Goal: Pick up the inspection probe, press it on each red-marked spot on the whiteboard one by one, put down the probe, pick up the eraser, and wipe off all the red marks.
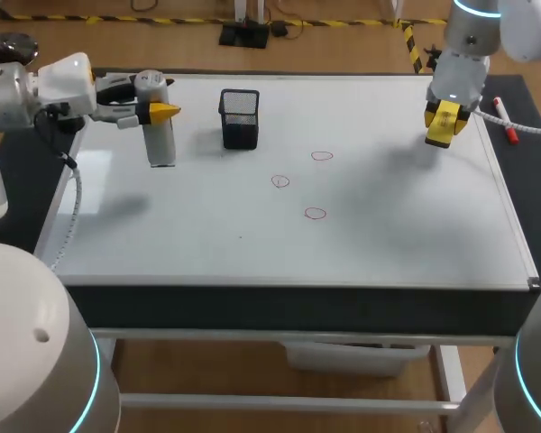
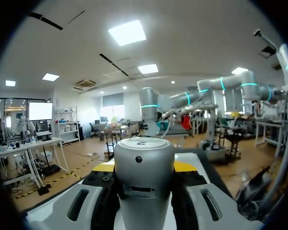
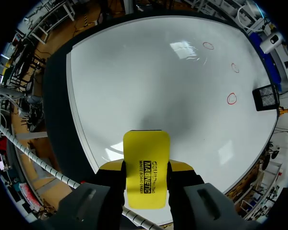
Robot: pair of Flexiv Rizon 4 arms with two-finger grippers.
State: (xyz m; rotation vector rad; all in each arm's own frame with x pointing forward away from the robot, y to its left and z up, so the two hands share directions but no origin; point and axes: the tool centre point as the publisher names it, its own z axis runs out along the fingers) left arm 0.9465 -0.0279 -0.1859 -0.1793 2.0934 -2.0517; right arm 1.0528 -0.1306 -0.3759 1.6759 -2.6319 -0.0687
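Taking the whiteboard (image 1: 388,244) in the head view as a clock face, the left gripper (image 1: 153,114) sits at about ten o'clock, its arm entering from nine. Its claw is clamped on the inspection probe (image 1: 158,135), a silver cylinder standing nearly upright with its lower end towards the board; that end is held clear of the surface. In the left wrist view the probe (image 2: 144,177) fills the space between the fingers (image 2: 185,166), which press it from both sides.

The right gripper (image 1: 444,124) is at about two o'clock, close to the board's far right edge, and its claw grips the yellow eraser (image 1: 442,131). In the right wrist view the eraser (image 3: 146,148) is pinched flat between the two yellow tips and sticks out ahead of them over the white surface.

Three red marks (image 1: 280,181) lie near the board's centre: one at the middle, one (image 1: 322,156) just towards one o'clock, one (image 1: 315,214) towards five. A black mesh pen holder (image 1: 240,117) stands at about eleven o'clock, just beside the probe. A red marker (image 1: 505,122) lies on the dark mat (image 1: 523,180) off the board's edge at two o'clock
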